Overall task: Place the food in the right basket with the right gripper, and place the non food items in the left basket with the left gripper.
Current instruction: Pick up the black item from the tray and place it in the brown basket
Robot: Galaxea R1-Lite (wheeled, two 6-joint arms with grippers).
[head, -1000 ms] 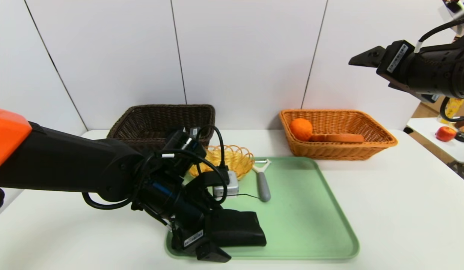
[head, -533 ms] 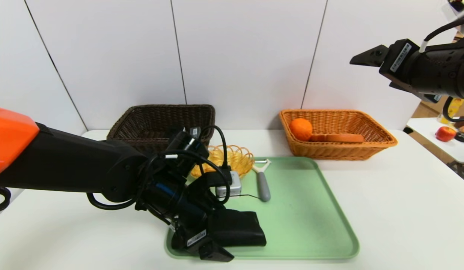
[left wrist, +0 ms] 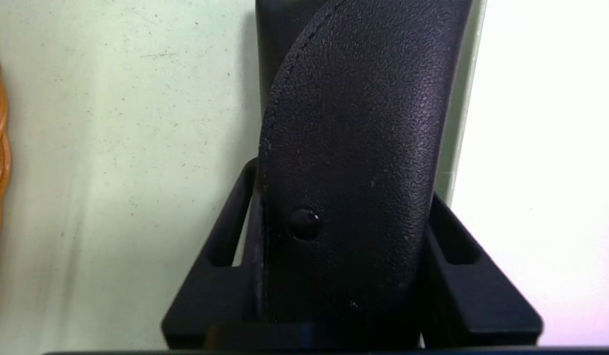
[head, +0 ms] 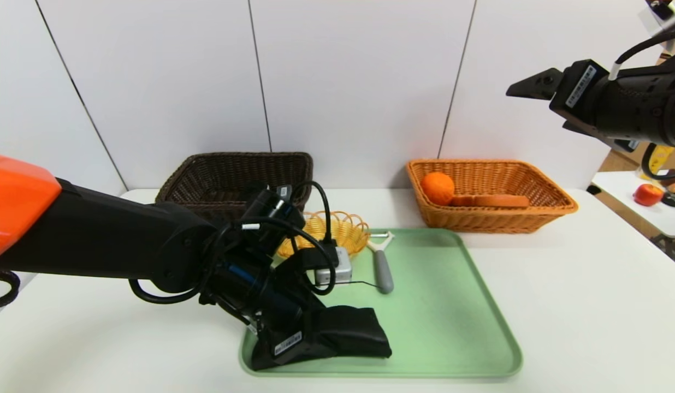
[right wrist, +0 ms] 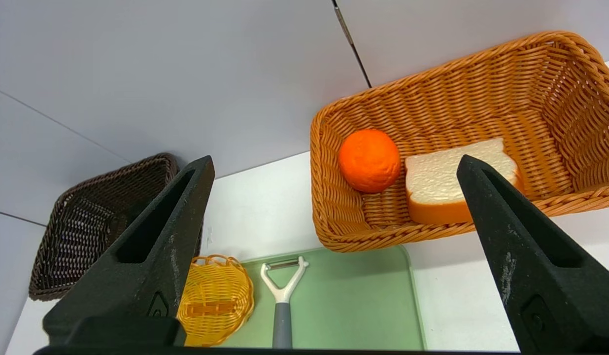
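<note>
My left gripper [head: 310, 343] is at the near left corner of the green tray [head: 452, 327], shut on the black fabric pouch [head: 356, 337]. In the left wrist view the pouch [left wrist: 354, 123] fills the space between both fingers [left wrist: 220, 246]. A grey-handled peeler [head: 382, 272] lies on the tray. The dark brown basket [head: 234, 174] stands at the back left. The orange [head: 438, 187] and the bread slice [head: 498, 201] lie in the orange-tan basket [head: 556, 204]. My right gripper [head: 537, 101] hangs high at the right, open and empty [right wrist: 334, 162].
A small yellow scalloped basket [head: 337, 233] sits at the tray's far left corner. A side table at the far right holds a red apple [head: 647, 194]. A white wall runs close behind both baskets.
My left gripper has closed on the black pouch, and the finger that stuck out below it is now tucked against it. The right arm has hardly moved.
</note>
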